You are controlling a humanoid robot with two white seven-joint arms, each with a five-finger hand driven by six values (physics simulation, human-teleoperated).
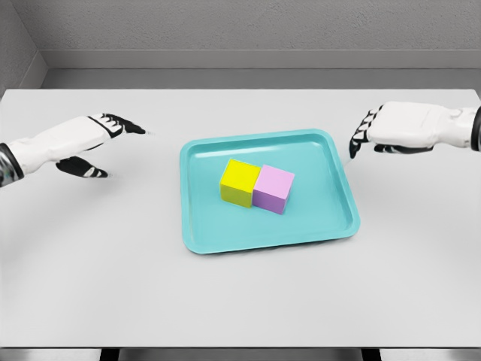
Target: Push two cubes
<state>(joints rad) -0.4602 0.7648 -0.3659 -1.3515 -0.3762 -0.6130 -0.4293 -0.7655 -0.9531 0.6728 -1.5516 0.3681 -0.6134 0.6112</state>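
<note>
**A:** So what's actually on the table from where you're standing?

**B:** Nearest thing is just the bare front of the flat pale grey tabletop (240, 301). Past that there's a shallow teal plastic tray with rounded corners (207, 233), sitting a bit skewed, roughly mid-table. Inside it are the two blocks: a bright yellow cube (240, 180) and a soft pink-lilac cube (273, 189), pressed right up against each other, side faces touching, yellow on the left and pink on the right. They're about in the middle of the tray, clear of its rim on all sides.

**A:** And the hands? Anywhere close?

**B:** Nope, both are outside the tray. The left white robot hand with black fingertips (90, 147) is over the table well off to the left of the tray, about level with its far half. Fingers are stretched out loose, pointing toward the tray, thumb hanging underneath, holding nothing. The yellow cube is the one on its side, but there's a good stretch of table and the tray's rim between them.

**A:** Right one?

**B:** The right white robot hand (387, 131) is a touch further back, near the tray's far right corner. Fingers droop downward, relaxed, nothing in them. The pink cube sits down and to the left of it, apart. Behind all that is just the grey wall (240, 30).
</note>
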